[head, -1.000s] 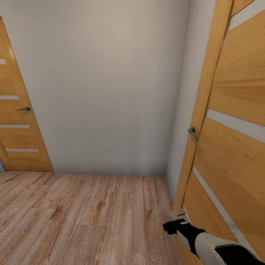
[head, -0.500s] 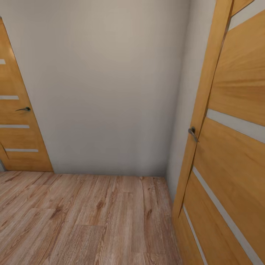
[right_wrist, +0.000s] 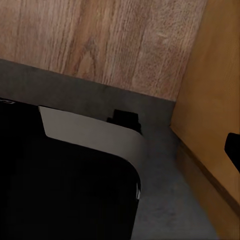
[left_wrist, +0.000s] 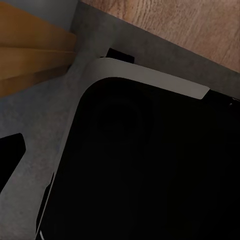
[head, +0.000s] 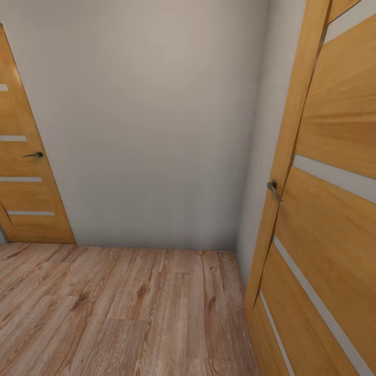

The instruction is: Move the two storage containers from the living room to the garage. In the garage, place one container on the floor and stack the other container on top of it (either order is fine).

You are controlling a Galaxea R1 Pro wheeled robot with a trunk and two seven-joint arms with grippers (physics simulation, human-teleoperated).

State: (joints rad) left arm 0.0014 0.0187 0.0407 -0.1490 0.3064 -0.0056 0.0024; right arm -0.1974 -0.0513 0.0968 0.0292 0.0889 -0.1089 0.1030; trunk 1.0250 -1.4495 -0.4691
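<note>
The two storage containers are out of view, and so are the living room and the garage. I am in a small hallway with a light wood-plank floor (head: 120, 308) and a plain cream wall (head: 156, 130) ahead. The left wrist view looks down on my own black and white body (left_wrist: 150, 170). A small dark shape (left_wrist: 10, 160) at that frame's edge may be a fingertip. The right wrist view shows the same body (right_wrist: 65, 190) and a similar dark shape (right_wrist: 234, 150) at its edge.
An orange-brown door (head: 329, 209) with a metal handle (head: 273, 189) stands very close on my right; it also fills one side of the right wrist view (right_wrist: 215, 75). A second such door (head: 26, 172) is at the far left. Open floor lies ahead and to the left.
One second ago my right arm and its black gripper reached into the lower right of the head view beside the door. It has since dropped out of that view. The camera has not moved.
</note>
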